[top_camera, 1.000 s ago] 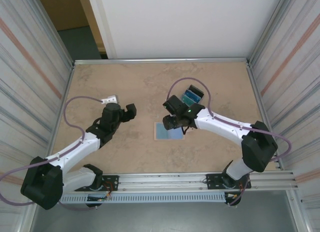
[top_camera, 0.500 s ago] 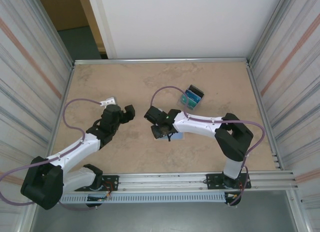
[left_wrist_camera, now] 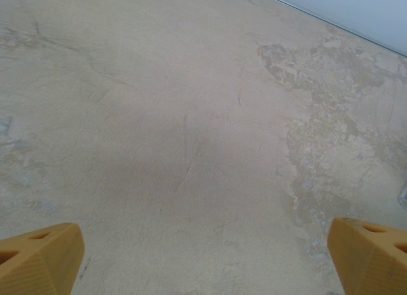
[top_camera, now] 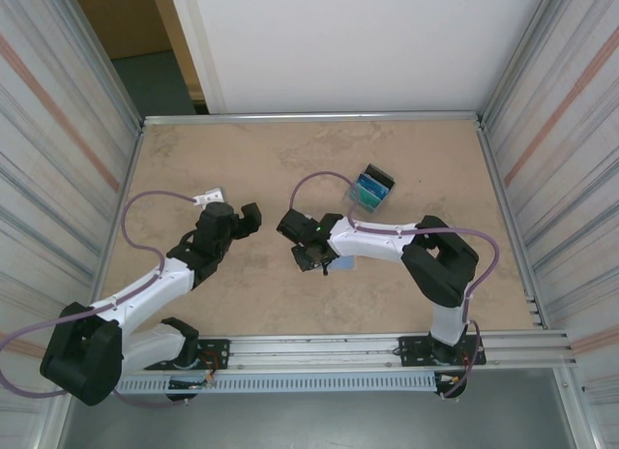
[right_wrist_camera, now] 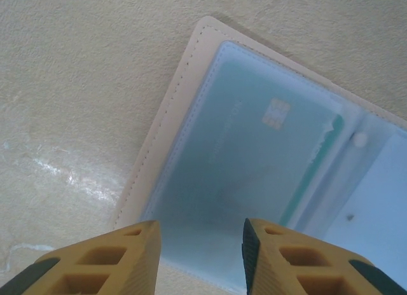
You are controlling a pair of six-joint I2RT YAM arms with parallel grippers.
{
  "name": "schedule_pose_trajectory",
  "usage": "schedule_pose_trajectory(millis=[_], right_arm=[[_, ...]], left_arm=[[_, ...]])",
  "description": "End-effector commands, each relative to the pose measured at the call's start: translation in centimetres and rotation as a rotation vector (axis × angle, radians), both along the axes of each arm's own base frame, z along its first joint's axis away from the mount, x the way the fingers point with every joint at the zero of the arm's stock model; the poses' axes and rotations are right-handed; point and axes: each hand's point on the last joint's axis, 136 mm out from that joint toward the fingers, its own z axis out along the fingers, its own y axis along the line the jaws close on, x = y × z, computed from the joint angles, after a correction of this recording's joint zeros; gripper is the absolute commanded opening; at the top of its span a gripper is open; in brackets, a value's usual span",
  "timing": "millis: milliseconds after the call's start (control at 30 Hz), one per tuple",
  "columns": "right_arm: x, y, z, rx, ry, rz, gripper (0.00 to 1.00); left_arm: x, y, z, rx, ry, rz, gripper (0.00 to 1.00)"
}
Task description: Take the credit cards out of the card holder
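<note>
Your right gripper [right_wrist_camera: 200,244], jaws narrowly apart and grasping nothing, hovers at the lower edge of the open tan folding card holder [right_wrist_camera: 178,110]. The teal plastic credit card [right_wrist_camera: 254,155] lies just up-frame under its pale blue sleeve [right_wrist_camera: 381,180], long side running lower left to upper centre. Overhead, the left gripper [top_camera: 247,217] stands wide open, farther left.
</note>
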Motion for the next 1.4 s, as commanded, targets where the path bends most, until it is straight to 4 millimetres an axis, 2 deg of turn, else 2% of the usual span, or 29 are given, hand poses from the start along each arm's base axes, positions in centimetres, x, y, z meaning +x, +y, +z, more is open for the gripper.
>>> schedule_pose_trajectory(millis=[0,433,733,1000,1200,1367], right_arm=[[0.0,0.2,-0.8,0.006,0.023,-0.037,0.4],[-0.7,-1.0,-2.8,0.017,0.093,-0.083,0.43],[-1.3,-2.2,-4.0,0.003,0.135,-0.095,0.35],[-0.3,-1.7,-2.3,0.094,0.126,-0.102,0.2],[0.4,-2.0,-0.7,0.105,0.078,-0.116,0.21],[0.5,-3.1,0.0,0.083,0.063,-0.14,0.23]], left_arm=[[0.0,0.4,-0.3,-0.002,0.011,0.02,0.99],[0.1,0.3,-0.7,0.006,0.036,0.015,0.99],[0.2,0.0,-0.5,0.003,0.039,0.006,0.99],[0.3,-0.4,0.1,0.003,0.029,-0.02,0.99],[0.4,-1.3,0.6,-0.001,0.014,-0.08,0.99],[0.7,-2.8,1.3,-0.025,-0.032,-0.144,0.99]])
